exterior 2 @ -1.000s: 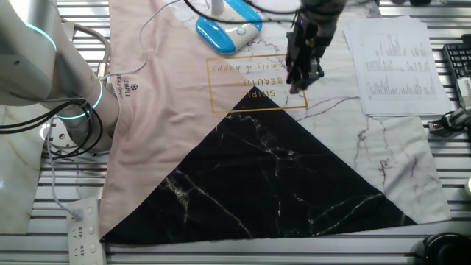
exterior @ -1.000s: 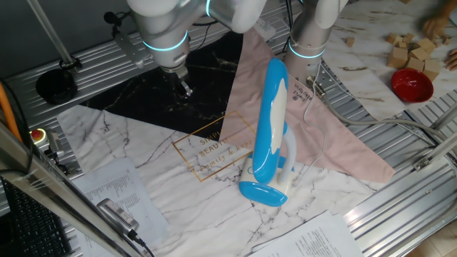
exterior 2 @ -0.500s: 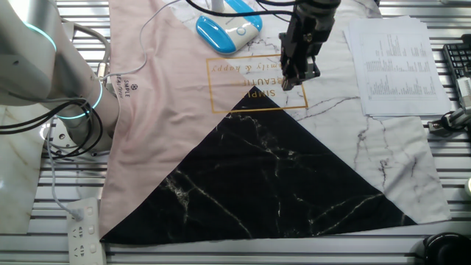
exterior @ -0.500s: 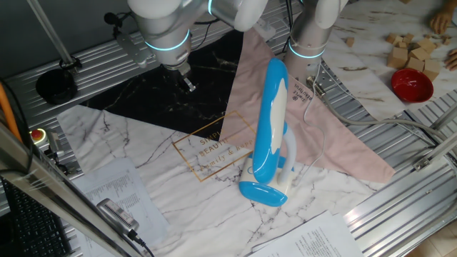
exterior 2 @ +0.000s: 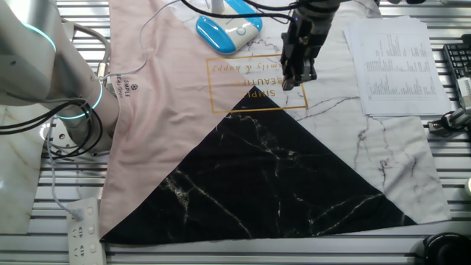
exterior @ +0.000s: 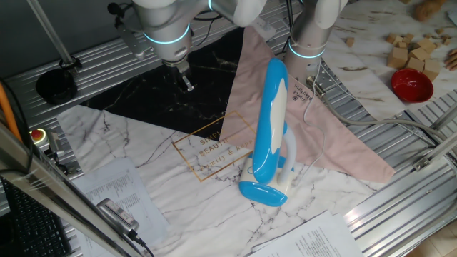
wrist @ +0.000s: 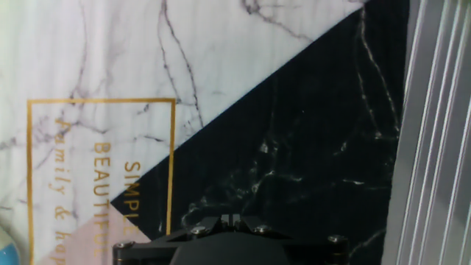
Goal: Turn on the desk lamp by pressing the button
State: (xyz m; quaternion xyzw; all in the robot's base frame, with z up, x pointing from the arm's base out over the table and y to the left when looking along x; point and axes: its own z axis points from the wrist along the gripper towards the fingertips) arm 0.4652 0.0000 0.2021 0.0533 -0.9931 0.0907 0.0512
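Desk lamp (exterior: 272, 135) stands upright on the white marbled part of the mat (exterior: 164, 153), its small blue oval base (exterior: 263, 193) just right of the gold-framed lettering (exterior: 214, 148) and its long blue-and-white head rising from there toward the pink section (exterior: 300, 121). Taking that lamp as the reference in the one fixed view: far left of it lie printed sheets (exterior: 114, 193) on the mat's edge; up and left of it, well apart, the gripper (exterior: 186, 82) hangs over the black marbled triangle, touching nothing. Its jaws are together. Behind the lamp rises the arm's white base column (exterior: 308, 36) with a glowing ring; far right sits a red bowl (exterior: 412, 84) beside wooden blocks (exterior: 414, 50). In the other fixed view the lamp's base (exterior 2: 217, 33) shows at the top edge, with the gripper (exterior 2: 294, 73) to its right over the gold lettering
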